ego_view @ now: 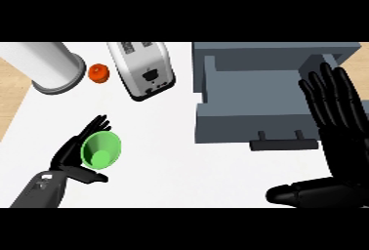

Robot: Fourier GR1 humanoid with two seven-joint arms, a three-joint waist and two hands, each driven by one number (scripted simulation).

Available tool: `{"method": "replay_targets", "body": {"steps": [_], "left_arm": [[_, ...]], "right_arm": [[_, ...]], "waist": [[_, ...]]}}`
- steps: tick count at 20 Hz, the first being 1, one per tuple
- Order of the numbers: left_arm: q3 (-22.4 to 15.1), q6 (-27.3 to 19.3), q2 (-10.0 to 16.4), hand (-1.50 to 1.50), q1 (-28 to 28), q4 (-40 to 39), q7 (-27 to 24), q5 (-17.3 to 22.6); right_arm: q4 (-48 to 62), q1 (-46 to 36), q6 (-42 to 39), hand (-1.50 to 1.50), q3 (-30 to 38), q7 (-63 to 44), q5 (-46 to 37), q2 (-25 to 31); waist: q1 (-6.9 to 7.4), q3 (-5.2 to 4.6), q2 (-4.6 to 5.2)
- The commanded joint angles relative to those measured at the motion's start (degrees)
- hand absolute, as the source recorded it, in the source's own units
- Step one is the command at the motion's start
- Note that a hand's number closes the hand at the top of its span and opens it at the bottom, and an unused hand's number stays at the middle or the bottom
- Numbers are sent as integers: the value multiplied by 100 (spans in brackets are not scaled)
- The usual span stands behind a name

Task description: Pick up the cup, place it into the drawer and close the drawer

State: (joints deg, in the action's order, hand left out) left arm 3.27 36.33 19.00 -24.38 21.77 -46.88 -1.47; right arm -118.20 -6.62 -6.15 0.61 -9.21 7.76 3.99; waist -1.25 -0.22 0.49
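**ITEM 1: cup**. Green, mouth tilted toward the camera. Sits lower-left on the counter, well apart from the drawer. Can't tell whether it's off the surface.

**ITEM 2: left hand**. Fingers run up behind the cup's left side and the thumb sticks out straight below the cup. Reads as open around the cup, not yet closed on it.

**ITEM 3: right hand**. At the right edge, fingers straight & up, thumb out, holding nothing. Resting beside the drawer.

**ITEM 4: drawer**. Grey, open, tray exposed from above. Handle is on the front face, on your side.

**ITEM 5: misc., far side.** Toaster, white roll, small orange obj.. None lie btwn cup & drawer.

**STEP IN HAND (my read):** close the left hand's fingers and thumb on the cup, then carry it to the drawer.
- Lift before you go sideways, so the cup's base clears the drawer's front wall.
- Travel right & away, w/ the thumb closed on the cup.
- Lower inside the tray, not onto a wall.
- Let go only once the cup is seated.

**Risk:** a tilted cup may roll on release, so right it first if poss.

**After:** the front face needs a push, and your right hand is the nearer one.
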Motion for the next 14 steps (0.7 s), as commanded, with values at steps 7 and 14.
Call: {"method": "replay_targets", "body": {"steps": [7, 14], "left_arm": [[-179, 1545, -178, 150, 71, 260, -807, 329], [-161, 1123, -75, 150, 230, 546, -1332, 460]], "right_arm": [[-261, -16, -31, -150, 187, -319, 210, 165], [-104, -145, -27, -150, 270, -205, 219, 169]], "waist": [[-25, -5, -16], [66, 4, -16]]}}
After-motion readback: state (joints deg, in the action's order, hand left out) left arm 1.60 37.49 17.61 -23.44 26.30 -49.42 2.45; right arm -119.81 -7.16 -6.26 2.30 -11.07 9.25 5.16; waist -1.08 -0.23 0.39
